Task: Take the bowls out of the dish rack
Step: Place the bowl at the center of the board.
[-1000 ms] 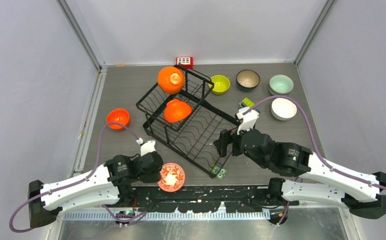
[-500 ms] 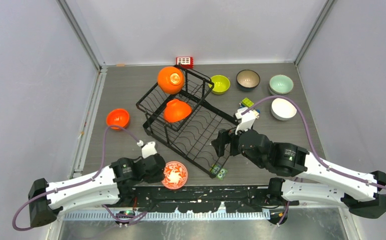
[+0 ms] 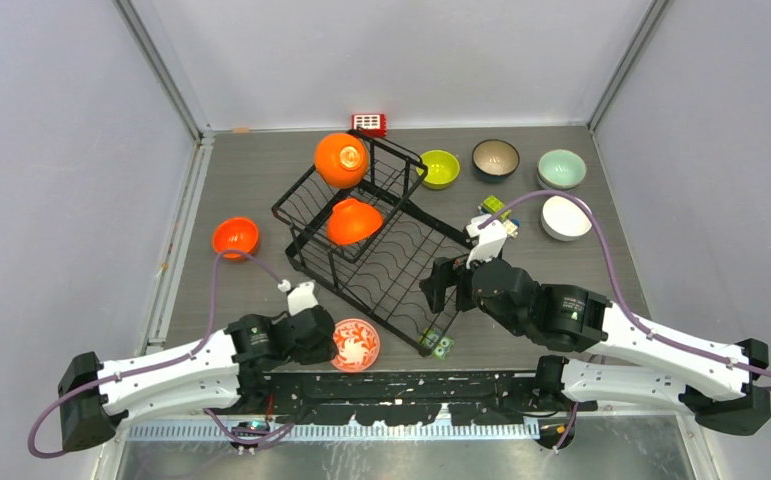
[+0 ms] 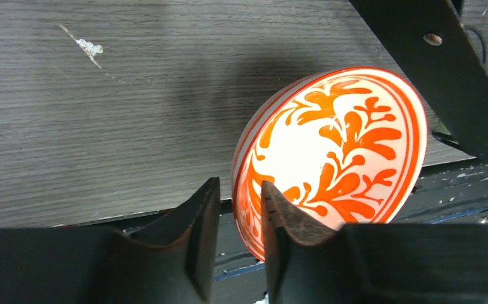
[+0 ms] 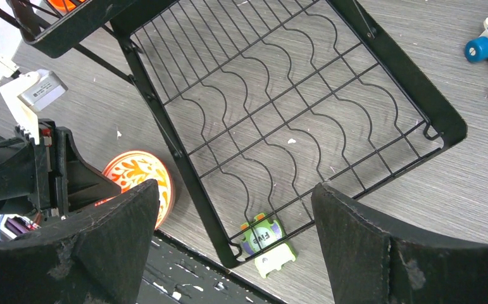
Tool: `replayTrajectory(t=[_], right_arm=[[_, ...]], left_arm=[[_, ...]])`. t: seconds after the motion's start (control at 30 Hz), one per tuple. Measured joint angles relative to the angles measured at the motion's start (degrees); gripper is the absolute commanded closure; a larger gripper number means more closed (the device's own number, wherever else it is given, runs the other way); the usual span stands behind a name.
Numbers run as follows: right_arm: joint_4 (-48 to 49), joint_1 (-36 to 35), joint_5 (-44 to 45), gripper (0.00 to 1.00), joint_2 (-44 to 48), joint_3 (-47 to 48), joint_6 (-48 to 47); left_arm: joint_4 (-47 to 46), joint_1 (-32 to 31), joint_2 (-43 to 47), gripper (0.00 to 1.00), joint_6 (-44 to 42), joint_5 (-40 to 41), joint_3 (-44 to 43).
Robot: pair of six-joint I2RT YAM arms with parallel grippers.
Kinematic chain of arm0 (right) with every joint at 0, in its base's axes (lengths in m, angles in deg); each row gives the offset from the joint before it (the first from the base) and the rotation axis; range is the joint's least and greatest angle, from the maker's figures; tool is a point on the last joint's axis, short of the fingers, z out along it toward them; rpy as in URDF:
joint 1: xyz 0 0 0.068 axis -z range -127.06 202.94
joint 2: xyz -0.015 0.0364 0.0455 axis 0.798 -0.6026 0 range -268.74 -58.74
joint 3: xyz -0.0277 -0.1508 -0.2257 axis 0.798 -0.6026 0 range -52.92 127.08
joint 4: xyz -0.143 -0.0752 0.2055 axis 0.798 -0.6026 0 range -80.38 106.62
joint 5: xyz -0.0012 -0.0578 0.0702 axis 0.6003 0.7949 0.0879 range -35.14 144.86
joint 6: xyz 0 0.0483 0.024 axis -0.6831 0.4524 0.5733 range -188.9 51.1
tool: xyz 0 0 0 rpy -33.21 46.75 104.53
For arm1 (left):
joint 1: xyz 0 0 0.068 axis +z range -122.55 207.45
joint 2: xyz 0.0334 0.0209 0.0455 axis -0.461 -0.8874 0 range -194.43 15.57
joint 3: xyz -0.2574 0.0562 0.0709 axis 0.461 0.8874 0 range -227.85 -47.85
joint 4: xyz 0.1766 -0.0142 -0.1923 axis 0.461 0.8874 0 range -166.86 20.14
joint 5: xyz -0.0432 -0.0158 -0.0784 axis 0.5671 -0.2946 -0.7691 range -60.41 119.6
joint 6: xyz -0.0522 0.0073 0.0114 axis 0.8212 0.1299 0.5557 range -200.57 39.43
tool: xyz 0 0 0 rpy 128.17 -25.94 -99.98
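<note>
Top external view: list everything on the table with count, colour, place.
black wire dish rack: one, centre
glossy orange bowls: three; two at the rack's far section (second), one loose, left of it
lime green bowl, dark brown bowl, pale mint bowl, plain white bowl: one each, far right
white bowl with red floral pattern: one, near edge, tilted
red gridded block: one, far edge
small toys: two, partly green; rack's near corner, right of rack
left gripper: opening at the floral bowl's rim
right gripper: open, over the rack

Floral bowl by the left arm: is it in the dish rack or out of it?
Out. The floral bowl is beside the dish rack, off its near edge, rim loose between the left fingers.
</note>
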State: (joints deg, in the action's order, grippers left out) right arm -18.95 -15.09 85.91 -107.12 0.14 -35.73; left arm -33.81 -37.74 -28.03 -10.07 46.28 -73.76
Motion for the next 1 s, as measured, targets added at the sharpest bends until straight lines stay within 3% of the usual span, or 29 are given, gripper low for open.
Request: replayTrajectory(t=[0.3, 0.47, 0.77, 1.0], right_arm=[[0.0, 0.0, 0.0, 0.07, 0.0, 0.0, 0.0], [-0.1, 0.0, 0.0, 0.06, 0.0, 0.5, -0.6], [0.4, 0.0, -0.9, 0.06, -0.4, 5.7, -4.6], [1.8, 1.4, -2.4, 0.05, -1.9, 11.4, -3.9]], left_arm=[[2.3, 0.0, 3.5, 0.34, -0.5, -0.4, -1.1], [5.1, 0.0, 7.3, 0.31, -5.2, -2.7, -5.6], [6.6, 0.0, 12.9, 0.26, -20.9, -9.7, -20.6], [6.2, 0.0, 6.4, 0.24, -34.2, -9.6, -35.0]])
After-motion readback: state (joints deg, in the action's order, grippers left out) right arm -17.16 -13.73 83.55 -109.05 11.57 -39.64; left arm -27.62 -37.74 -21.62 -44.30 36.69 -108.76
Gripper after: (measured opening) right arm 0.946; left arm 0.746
